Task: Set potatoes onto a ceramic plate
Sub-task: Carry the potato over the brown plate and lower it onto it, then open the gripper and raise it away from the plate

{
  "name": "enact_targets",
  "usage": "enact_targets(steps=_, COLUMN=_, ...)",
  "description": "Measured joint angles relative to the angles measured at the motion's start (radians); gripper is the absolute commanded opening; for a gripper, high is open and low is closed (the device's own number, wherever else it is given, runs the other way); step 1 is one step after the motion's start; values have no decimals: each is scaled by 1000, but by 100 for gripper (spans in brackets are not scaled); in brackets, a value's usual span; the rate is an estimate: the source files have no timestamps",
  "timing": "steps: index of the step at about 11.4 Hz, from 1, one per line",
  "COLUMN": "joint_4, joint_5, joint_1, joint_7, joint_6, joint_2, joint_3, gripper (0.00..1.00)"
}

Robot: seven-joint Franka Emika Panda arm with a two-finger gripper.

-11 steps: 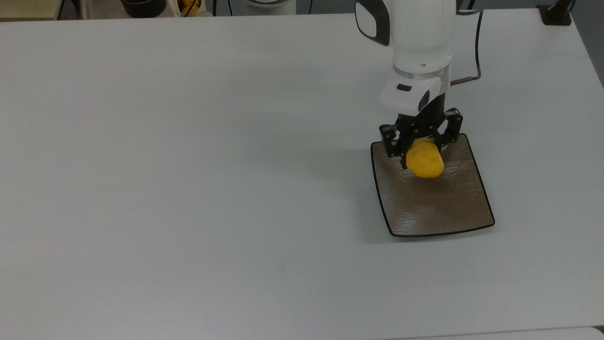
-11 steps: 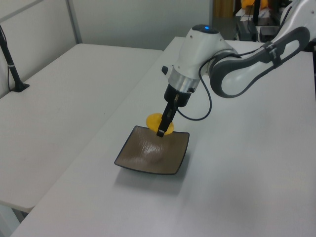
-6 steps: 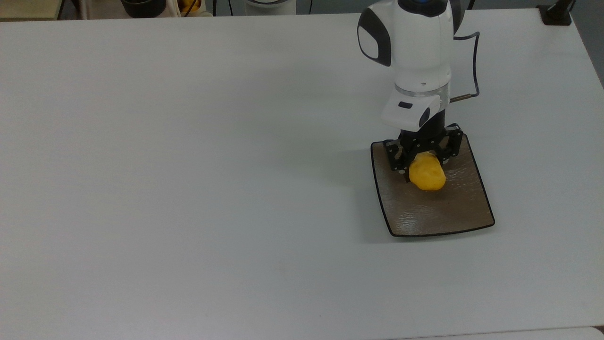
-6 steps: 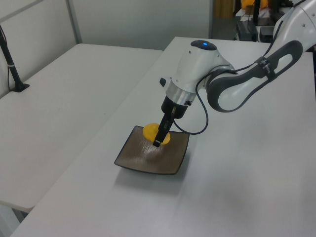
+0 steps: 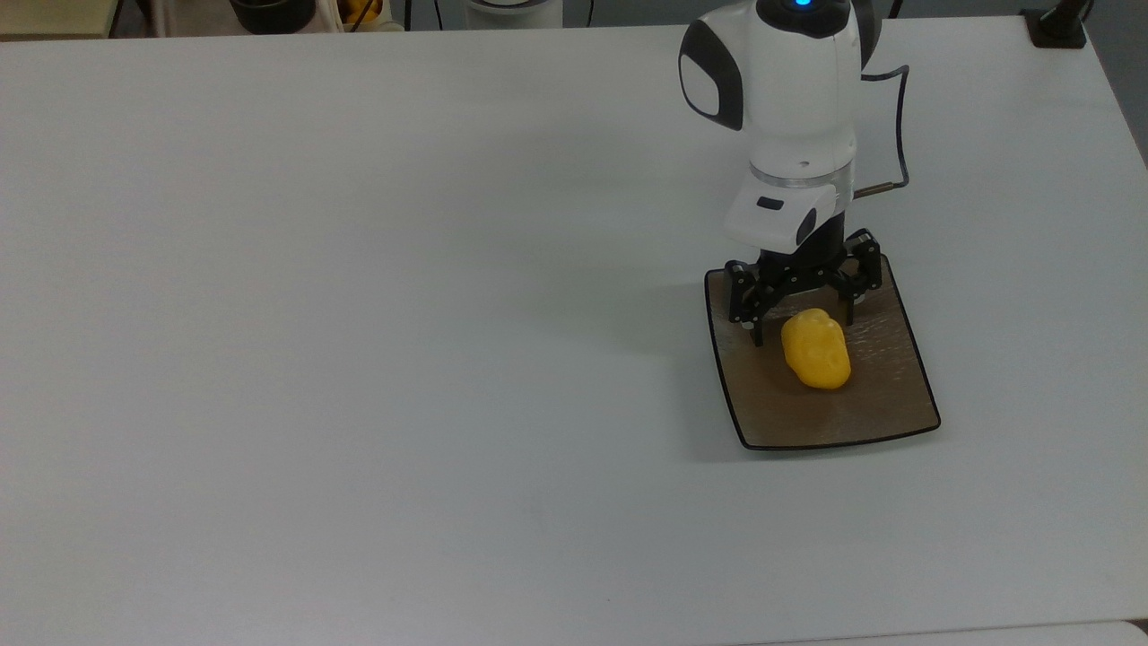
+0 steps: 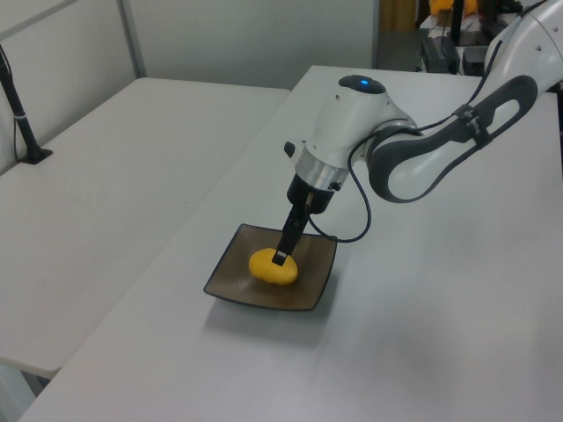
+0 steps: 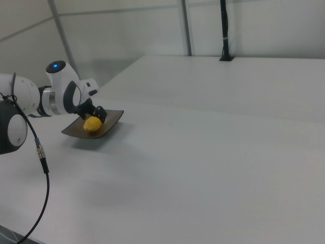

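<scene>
The yellow potato (image 5: 815, 349) lies on the square brown-grey ceramic plate (image 5: 883, 399), near its middle. My gripper (image 5: 801, 319) stands open over the plate's far half in the top view, its black fingers spread apart just behind the potato and holding nothing. In the left view, one finger (image 6: 281, 255) hangs just in front of the potato (image 6: 272, 267) on the plate (image 6: 230, 280). From the right view, the gripper (image 7: 94, 114) sits close behind the potato (image 7: 92, 124), which rests on the plate (image 7: 112, 118).
The plate sits on a wide white table (image 5: 359, 314), toward the top view's right. A black post (image 6: 22, 114) stands on a neighbouring table at the left view's left. A black cable (image 5: 901, 126) loops off the arm's wrist.
The gripper lowered the potato onto the plate, then opened. The potato dropped out of the fingers and now lies free on the plate, a little nearer the plate's front edge.
</scene>
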Motion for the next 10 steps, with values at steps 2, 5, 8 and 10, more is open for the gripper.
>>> enact_targets(steps=2, joint_4=11, joint_5=0, joint_1=0, joint_7=0, joint_6=0, joint_2=-6, joint_3=-3, gripper=100)
enact_targets(steps=5, joint_4=14, joint_5=-1, joint_1=-8, joint_7=0, joint_6=-143, joint_2=-99, joint_3=-41, gripper=100)
enact_targets(steps=8, joint_4=16, joint_5=-1, joint_1=-56, joint_7=1, joint_6=-451, joint_2=-269, joint_3=-59, gripper=100)
enact_targets(steps=10, joint_4=15, joint_5=-1, joint_1=-97, joint_7=5, joint_6=-654, joint_2=-386, joint_3=-66, gripper=100)
